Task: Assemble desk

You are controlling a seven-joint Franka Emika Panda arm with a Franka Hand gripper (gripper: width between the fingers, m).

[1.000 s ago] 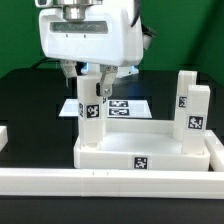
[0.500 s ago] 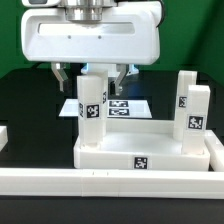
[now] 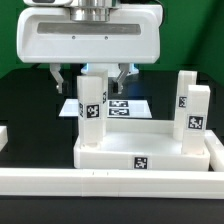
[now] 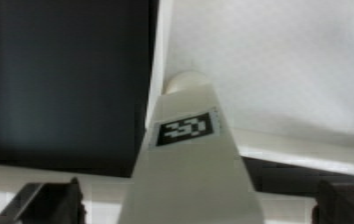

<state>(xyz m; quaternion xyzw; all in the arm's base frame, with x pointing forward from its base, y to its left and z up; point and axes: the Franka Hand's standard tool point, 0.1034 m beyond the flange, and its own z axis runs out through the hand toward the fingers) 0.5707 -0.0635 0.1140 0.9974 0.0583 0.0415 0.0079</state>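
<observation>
On a black surface (image 3: 25, 100), a Franka arm's tool (image 3: 91, 78) hangs directly over the left-hand leg (image 3: 91, 112) of a white desk kit, its two fingers spread wide on either side of the block's upper end and not visibly touching it. That leg stands upright in the near left corner of the tray-like desk top (image 3: 146, 152), which lies near the front white border rail (image 3: 110, 180). The wrist view looks straight down the tagged leg, the dark fingers (image 4: 49, 202) standing apart from both flanks. Behind the top, the marker board (image 3: 128, 106) lies flat on the surface. At the exterior view's right, a second leg (image 3: 192, 110) stands upright in the top's far right corner. The step in hand appears to be seating or fastening the left leg; the next move likely calls for closing squarely on the block without tilting it.
</observation>
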